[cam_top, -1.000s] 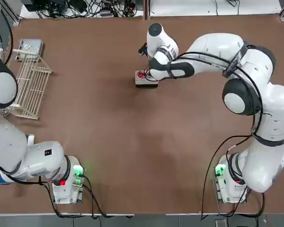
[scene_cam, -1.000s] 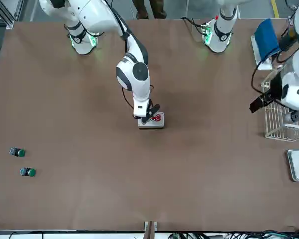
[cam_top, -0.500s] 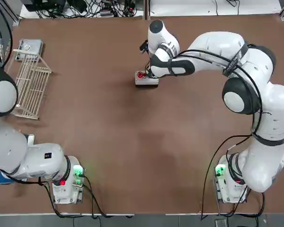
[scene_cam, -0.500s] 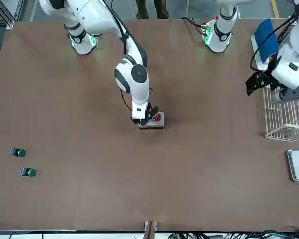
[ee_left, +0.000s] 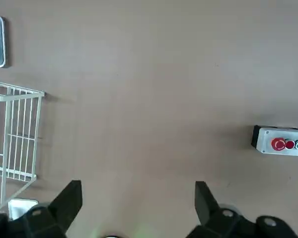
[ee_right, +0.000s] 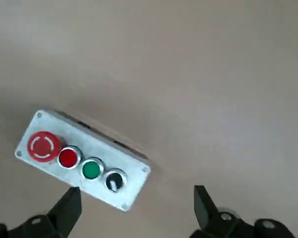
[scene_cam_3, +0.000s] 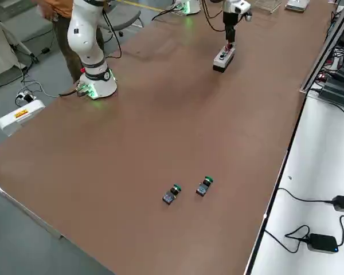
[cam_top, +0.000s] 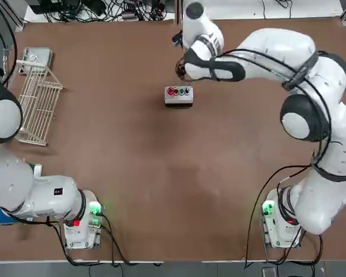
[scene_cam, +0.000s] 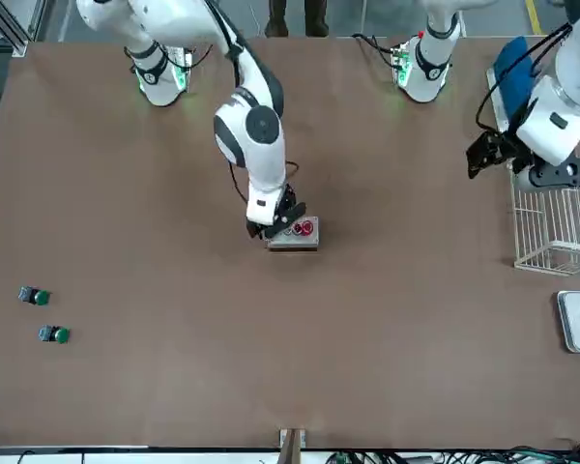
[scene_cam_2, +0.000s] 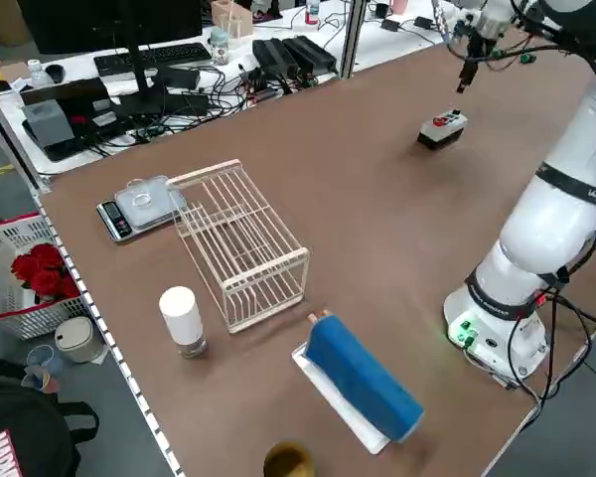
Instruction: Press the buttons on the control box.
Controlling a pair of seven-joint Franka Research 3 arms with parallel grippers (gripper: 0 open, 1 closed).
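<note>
The control box [cam_top: 179, 96] is a small white-grey box lying on the brown table, far of centre. Its buttons [ee_right: 77, 159] sit in a row: a larger red one, a red, a green and a dark one. My right gripper [ee_right: 134, 198] hangs open just above the box, a little to its far side, touching nothing. From the front, its dark fingers [scene_cam: 274, 218] stand over the box's [scene_cam: 293, 236] end. My left gripper [ee_left: 136, 196] is open and empty, raised near the wire rack, with the box [ee_left: 280, 145] far off in its wrist view.
A white wire rack [cam_top: 37, 104] lies at the table's left, with a small scale [cam_top: 37, 56] beyond it. Two loose green-black knobs [scene_cam: 34, 297] [scene_cam: 55, 334] sit at the far right. A blue object [scene_cam_2: 363, 378] and a white cylinder [scene_cam_2: 182, 318] stand near the left arm's base.
My right gripper has lifted off the control box, drawn back toward the far edge and opened. All buttons show now. The left arm has shifted near the rack.
</note>
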